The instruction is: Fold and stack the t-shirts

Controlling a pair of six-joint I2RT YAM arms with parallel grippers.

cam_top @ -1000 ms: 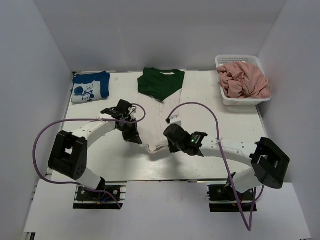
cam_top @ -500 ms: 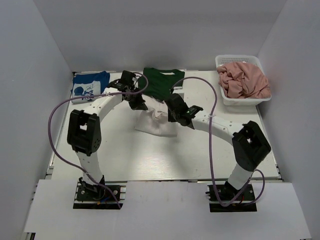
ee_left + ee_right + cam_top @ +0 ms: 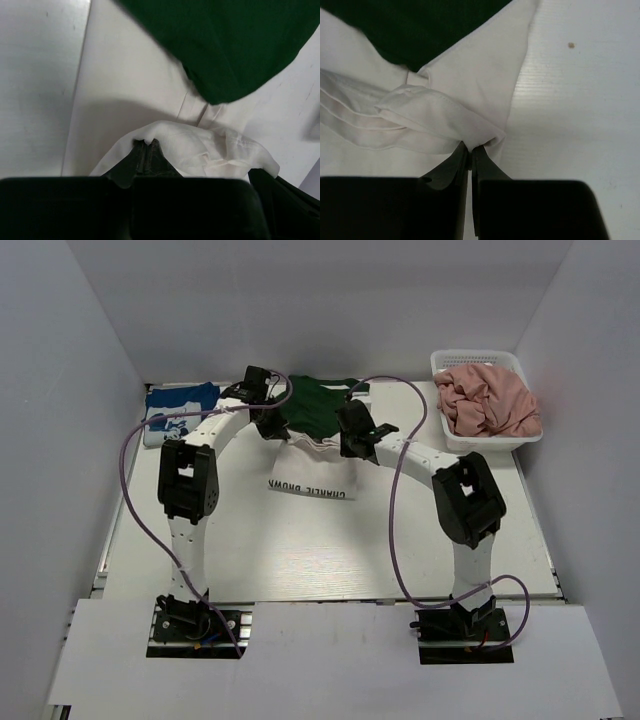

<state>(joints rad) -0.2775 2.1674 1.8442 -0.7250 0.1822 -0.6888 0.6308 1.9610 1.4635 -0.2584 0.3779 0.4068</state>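
- We take the white mesh basket (image 3: 475, 357) at the far right of the table (image 3: 300, 550) as our marker.
- The dusty pink t-shirt (image 3: 490, 400) lies crumpled inside the basket, heaped above its rim.
- The white and green t-shirt (image 3: 312, 476) lies on the table to the left of the basket, well apart from it. Its green part is on the far side and its white body on the near side.
- A line of dark lettering runs along the near edge of that white body.
- The blue t-shirt (image 3: 168, 400) with a white cartoon print lies folded farther left of the basket, beyond the white and green one.
- The left gripper (image 3: 146, 145) is at the side of the white and green t-shirt away from the basket. Its jaws are pinched tight on a bunched fold of white cloth.
- The right gripper (image 3: 470, 148) is at the side of that t-shirt nearer the basket. Its jaws stand almost together, clamping a gathered white hem just below the green cloth.
- Both arms reach far across the table, and their purple cables arch above it.
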